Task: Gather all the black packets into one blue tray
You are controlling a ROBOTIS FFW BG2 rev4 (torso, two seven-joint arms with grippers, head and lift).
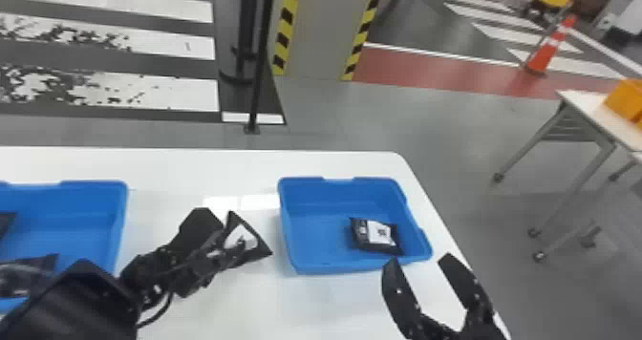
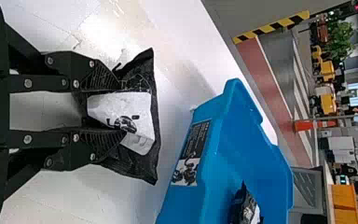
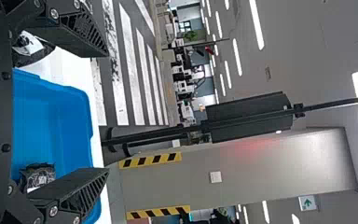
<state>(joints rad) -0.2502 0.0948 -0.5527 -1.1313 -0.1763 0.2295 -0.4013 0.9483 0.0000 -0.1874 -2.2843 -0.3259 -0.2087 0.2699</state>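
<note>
Head view: a grey floor (image 1: 406,119) with white stripes spread beyond a white table (image 1: 191,167) with a rounded corner. On the table stood two open, rectangular blue plastic trays, well apart: the left tray (image 1: 90,219), cut off by the view's edge, and the right tray (image 1: 325,193), near the table's right edge.

Between the trays was the left gripper (image 1: 224,250), black and flat-fingered, its fingers partly closed on a flat black packet with a white label (image 1: 246,239). In the left wrist view the packet's body was pinched between the fingers, its wider end flaring out past the tips, outside the right tray and near its wall. The right gripper (image 1: 420,262) was at the near side of the right tray, its two black fingers spread wide with nothing between them.

One shiny black packet with a white label (image 1: 377,234) lay in the right tray, toward its near right corner. In the left tray were two partly visible dark packets, one at the view's edge (image 1: 5,223), the other nearer, beside the left arm (image 1: 95,305).
</note>
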